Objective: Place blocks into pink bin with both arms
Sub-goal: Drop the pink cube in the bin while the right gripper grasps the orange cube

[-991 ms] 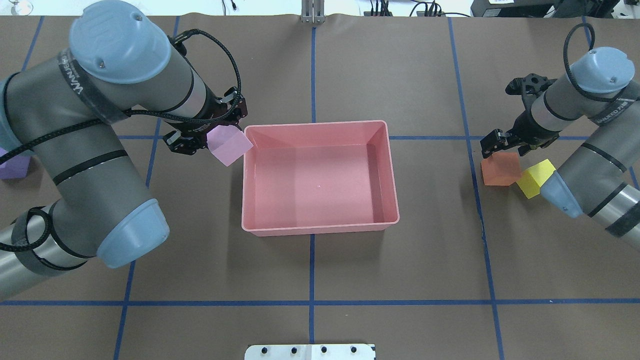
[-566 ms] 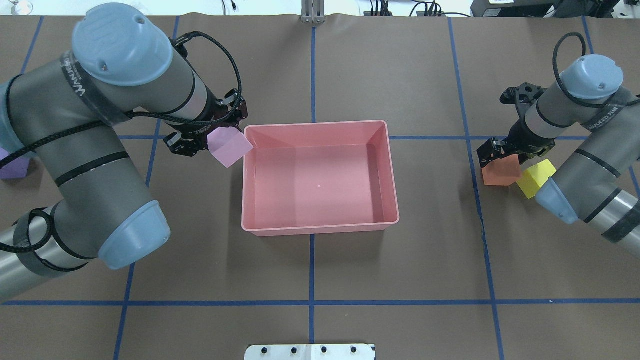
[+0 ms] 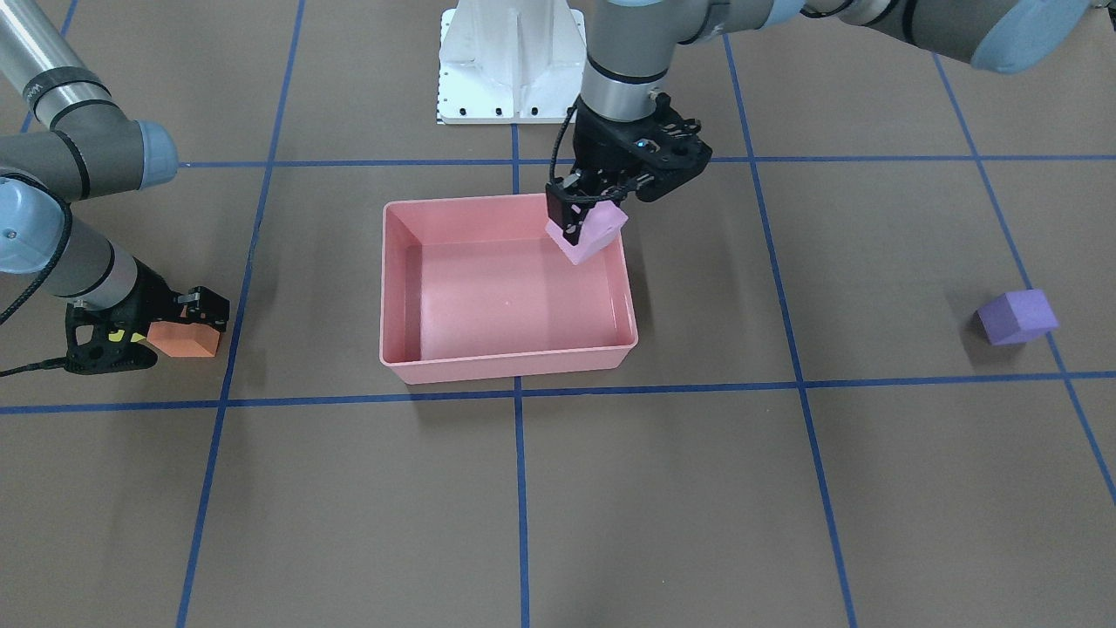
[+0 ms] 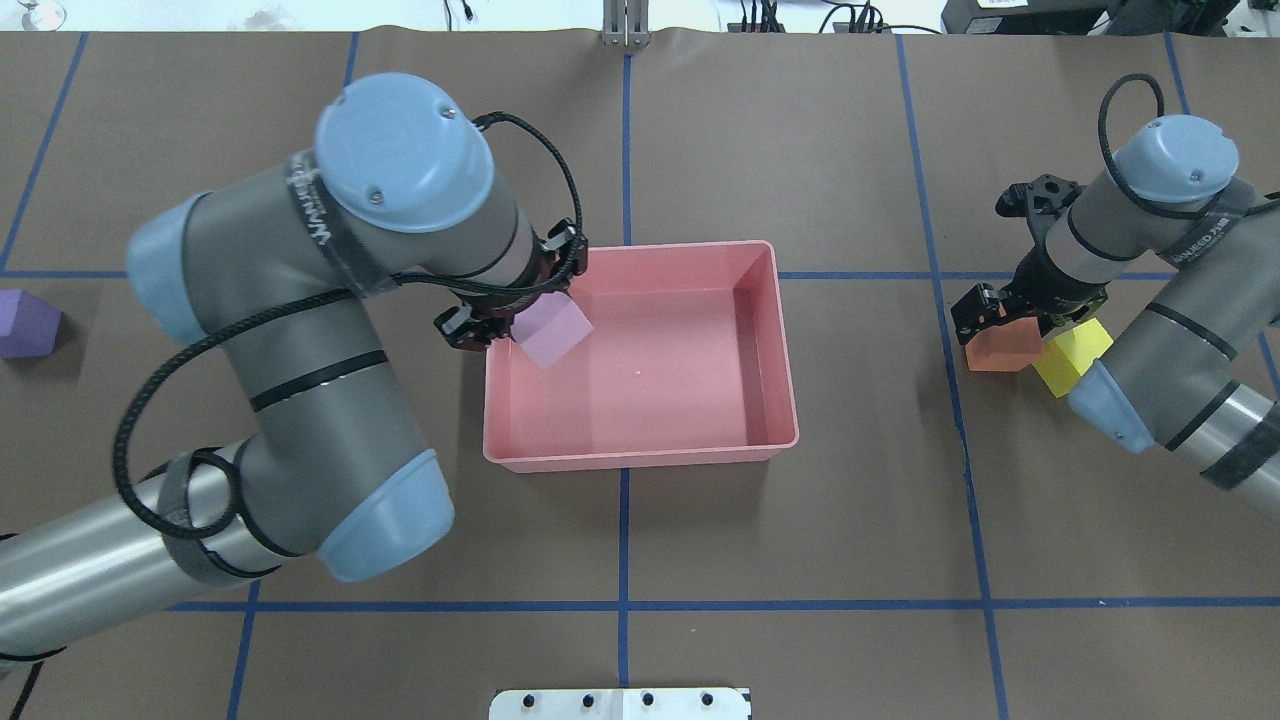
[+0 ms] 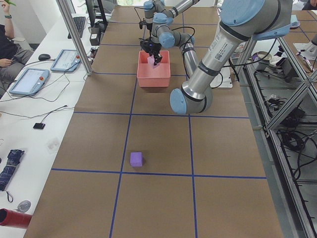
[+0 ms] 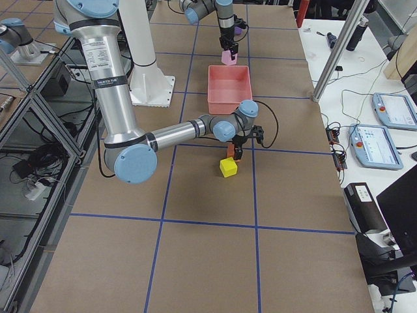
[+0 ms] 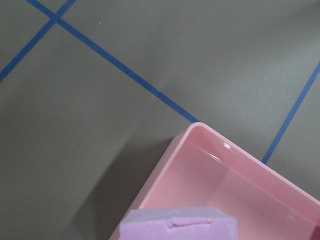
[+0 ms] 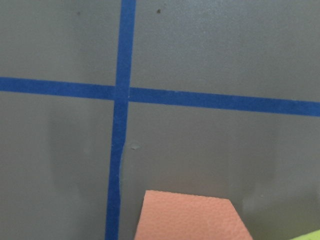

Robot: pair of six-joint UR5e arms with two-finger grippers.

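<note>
Release of the first block. The left gripper point(image 3: 577, 222) is closed on the small matte light pink cube point(image 4: 553, 333), which is held tilted and clear of the floor of the shallow salmon-pink plastic bin point(image 4: 640, 456). The cube hangs above the bin's interior, close to the wall on the robot's left. No block lies in the bin yet.

The right gripper point(image 3: 170, 336) is set low on the brown paper-covered table point(image 4: 800, 550), its jaws straddling the small orange cube point(image 4: 1000, 352). Whether the pads already press on it cannot be told. The small yellow cube point(image 4: 1072, 355) lies just beside the orange one, and the small purple cube point(image 4: 28, 322) rests well apart on the robot's far left.

For a clean drop, the pink cube is best carried a little further from the near wall and lowered toward the floor before the jaws are parted. A tilted cube let go high beside a rim may strike it and tumble out. On the right, the yellow neighbour should be left undisturbed when the orange cube is lifted.
</note>
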